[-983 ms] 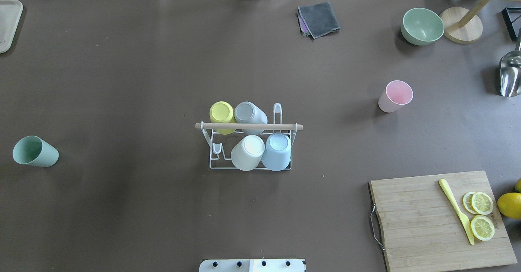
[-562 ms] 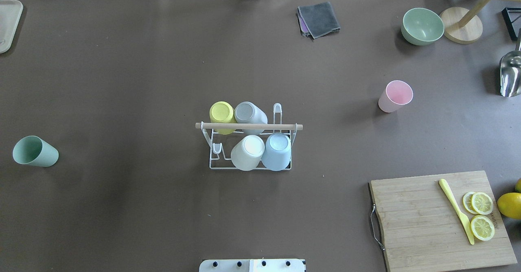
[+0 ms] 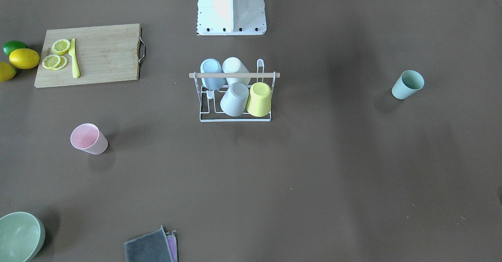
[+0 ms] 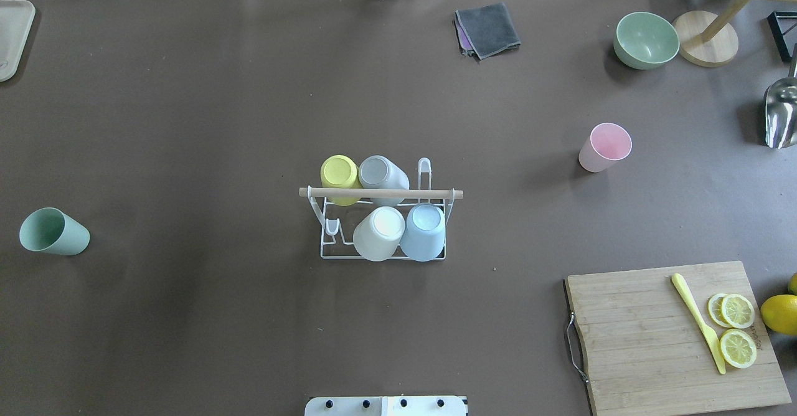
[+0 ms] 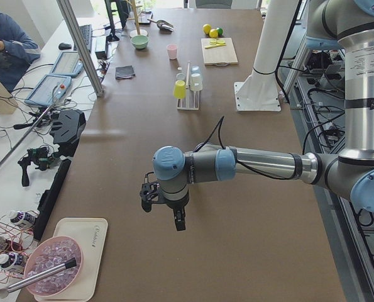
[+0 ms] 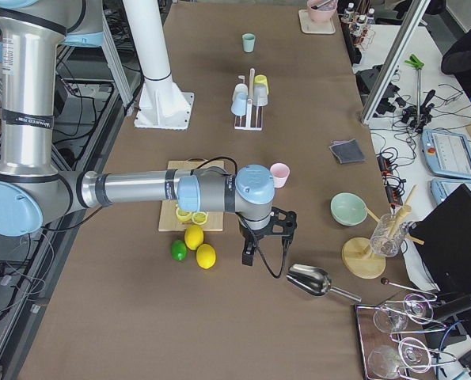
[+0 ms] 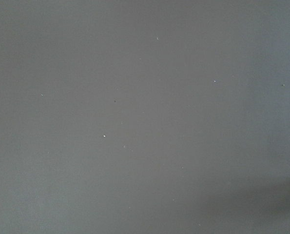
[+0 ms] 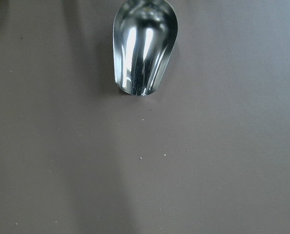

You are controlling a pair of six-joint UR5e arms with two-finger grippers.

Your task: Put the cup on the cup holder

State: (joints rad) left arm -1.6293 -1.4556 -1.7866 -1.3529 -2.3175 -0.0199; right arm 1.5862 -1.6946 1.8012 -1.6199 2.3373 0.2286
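The cup holder [image 4: 381, 193], a white wire rack with a wooden rod, stands mid-table and holds several upturned cups: yellow, grey, white and blue. It also shows in the front view [image 3: 234, 75]. A green cup [image 4: 55, 232] stands mouth-up far to its left. A pink cup [image 4: 604, 147] stands mouth-up to its right. My left gripper [image 5: 165, 211] hovers over bare table at the left end, and I cannot tell if it is open or shut. My right gripper [image 6: 263, 237] hangs near a metal scoop [image 8: 144, 46] at the right end, state also unclear. Neither holds a cup.
A cutting board [image 4: 675, 335] with lemon slices and a yellow knife lies front right, with lemons beside it. A green bowl [image 4: 646, 40], a wooden stand base [image 4: 705, 38] and a grey cloth [image 4: 489, 28] sit along the far edge. A tray [image 4: 12, 36] is far left.
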